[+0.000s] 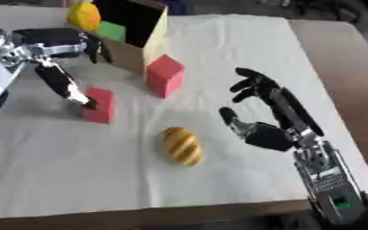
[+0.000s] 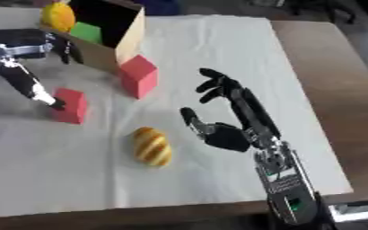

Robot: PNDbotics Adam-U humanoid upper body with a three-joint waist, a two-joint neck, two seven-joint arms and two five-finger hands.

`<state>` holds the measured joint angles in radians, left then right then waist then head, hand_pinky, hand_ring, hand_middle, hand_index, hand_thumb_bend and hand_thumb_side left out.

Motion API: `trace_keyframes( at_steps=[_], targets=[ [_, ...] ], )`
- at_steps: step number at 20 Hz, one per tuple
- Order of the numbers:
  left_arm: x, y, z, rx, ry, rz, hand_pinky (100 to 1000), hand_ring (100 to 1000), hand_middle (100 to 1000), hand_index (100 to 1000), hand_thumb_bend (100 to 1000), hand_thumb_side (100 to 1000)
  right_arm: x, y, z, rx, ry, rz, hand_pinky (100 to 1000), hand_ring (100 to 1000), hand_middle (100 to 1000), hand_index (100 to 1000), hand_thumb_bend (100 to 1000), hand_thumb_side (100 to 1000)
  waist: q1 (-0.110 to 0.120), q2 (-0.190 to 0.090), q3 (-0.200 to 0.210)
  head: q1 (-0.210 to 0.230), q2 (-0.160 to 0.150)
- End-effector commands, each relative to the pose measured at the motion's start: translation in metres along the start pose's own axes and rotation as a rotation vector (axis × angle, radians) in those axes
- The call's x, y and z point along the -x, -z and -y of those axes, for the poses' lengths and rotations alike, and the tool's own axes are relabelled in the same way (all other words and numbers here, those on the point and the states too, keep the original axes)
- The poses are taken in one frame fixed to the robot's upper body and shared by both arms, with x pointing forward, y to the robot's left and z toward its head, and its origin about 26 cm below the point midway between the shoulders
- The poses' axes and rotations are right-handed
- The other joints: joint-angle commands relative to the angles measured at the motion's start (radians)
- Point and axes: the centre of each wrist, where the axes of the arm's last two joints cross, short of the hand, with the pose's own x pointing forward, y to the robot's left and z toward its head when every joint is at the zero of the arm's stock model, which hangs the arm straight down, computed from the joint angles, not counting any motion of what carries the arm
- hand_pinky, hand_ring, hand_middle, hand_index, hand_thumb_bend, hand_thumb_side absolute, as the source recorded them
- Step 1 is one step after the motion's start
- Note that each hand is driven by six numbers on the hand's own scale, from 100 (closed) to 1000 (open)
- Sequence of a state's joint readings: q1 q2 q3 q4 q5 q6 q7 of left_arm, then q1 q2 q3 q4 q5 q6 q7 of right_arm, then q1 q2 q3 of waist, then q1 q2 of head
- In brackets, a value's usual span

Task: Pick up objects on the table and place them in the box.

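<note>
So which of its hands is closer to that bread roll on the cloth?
The right. The right hand hangs open just to the right of the bread roll, apart from it. The left hand is farther off, up at the left, its fingers touching the smaller red block.

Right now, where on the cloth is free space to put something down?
Free: the wide strip of white cloth along the near edge, below the bread roll, and the far right part beyond the right hand. Crowded: near the box, where two red blocks and the left hand sit.
</note>
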<state>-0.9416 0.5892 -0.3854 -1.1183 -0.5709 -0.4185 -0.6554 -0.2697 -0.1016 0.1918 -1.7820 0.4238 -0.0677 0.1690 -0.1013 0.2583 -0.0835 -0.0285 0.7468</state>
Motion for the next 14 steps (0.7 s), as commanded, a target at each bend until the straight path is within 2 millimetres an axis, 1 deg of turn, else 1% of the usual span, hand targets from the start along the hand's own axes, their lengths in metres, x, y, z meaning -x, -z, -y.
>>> trace_keyframes(
  at_steps=[1, 9, 14],
  targets=[
    [0.000, -0.004, -0.006, 0.027, 0.000, 0.014, 820, 715, 802, 842, 675, 415, -0.003, 0.001, 0.007, 0.008, -0.019, 0.014, 841, 649, 678, 927, 329, 395, 0.002, -0.030, 0.001, -0.003, -0.007],
    [-0.002, -0.025, -0.022, -0.011, -0.041, 0.034, 825, 709, 805, 840, 672, 439, -0.002, 0.001, 0.007, 0.011, -0.021, 0.011, 841, 648, 678, 927, 326, 397, 0.003, -0.029, 0.006, -0.007, -0.009],
    [-0.008, -0.027, -0.019, 0.048, -0.053, 0.059, 823, 711, 804, 840, 675, 441, -0.002, 0.001, 0.007, 0.011, -0.022, 0.011, 841, 648, 678, 927, 327, 397, 0.004, -0.029, 0.006, -0.009, -0.009]
  ],
)
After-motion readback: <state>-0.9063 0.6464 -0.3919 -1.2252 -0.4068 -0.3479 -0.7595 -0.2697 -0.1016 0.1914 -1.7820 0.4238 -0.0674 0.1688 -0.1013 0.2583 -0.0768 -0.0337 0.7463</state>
